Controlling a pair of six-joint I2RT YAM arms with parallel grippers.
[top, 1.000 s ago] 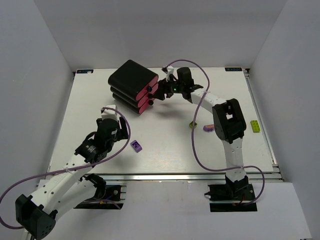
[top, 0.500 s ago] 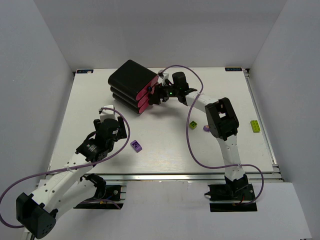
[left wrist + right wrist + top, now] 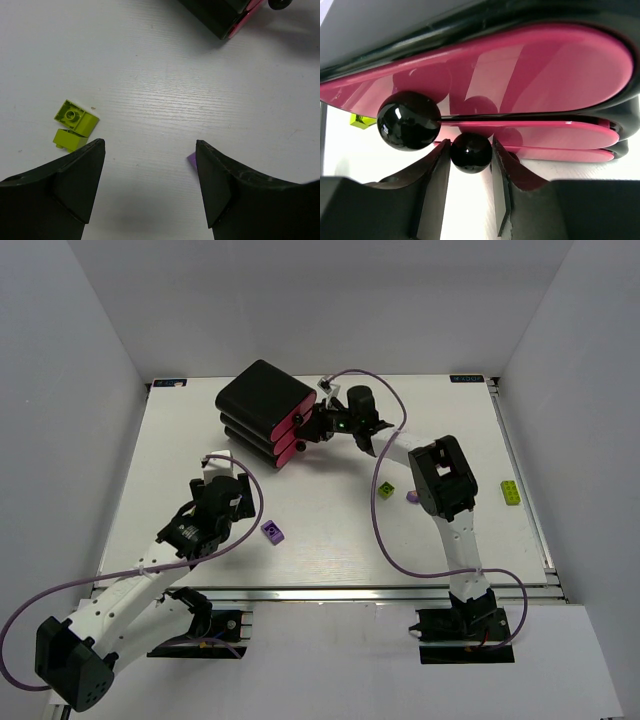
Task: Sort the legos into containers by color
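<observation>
The stacked drawers (image 3: 262,405) stand at the back, their pink fronts (image 3: 291,432) facing right. My right gripper (image 3: 318,426) is at the fronts. In the right wrist view its fingers (image 3: 436,175) close on a dark round knob (image 3: 471,152), apparently the middle drawer's, beside a larger-looking knob (image 3: 409,120). My left gripper (image 3: 226,476) is open and empty over bare table (image 3: 150,165). Two yellow-green bricks (image 3: 75,117) lie to its left and a purple brick edge (image 3: 192,159) shows by its right finger. Other bricks: purple (image 3: 272,531), yellow-green (image 3: 386,490), purple (image 3: 412,497).
A flat yellow-green brick (image 3: 511,492) lies near the table's right edge. The right arm's elbow (image 3: 440,475) stands over the middle right of the table. White walls enclose the table on three sides. No dark green brick shows.
My right gripper has moved left onto the drawer fronts and its elbow has swung left. My left arm has shifted slightly.
</observation>
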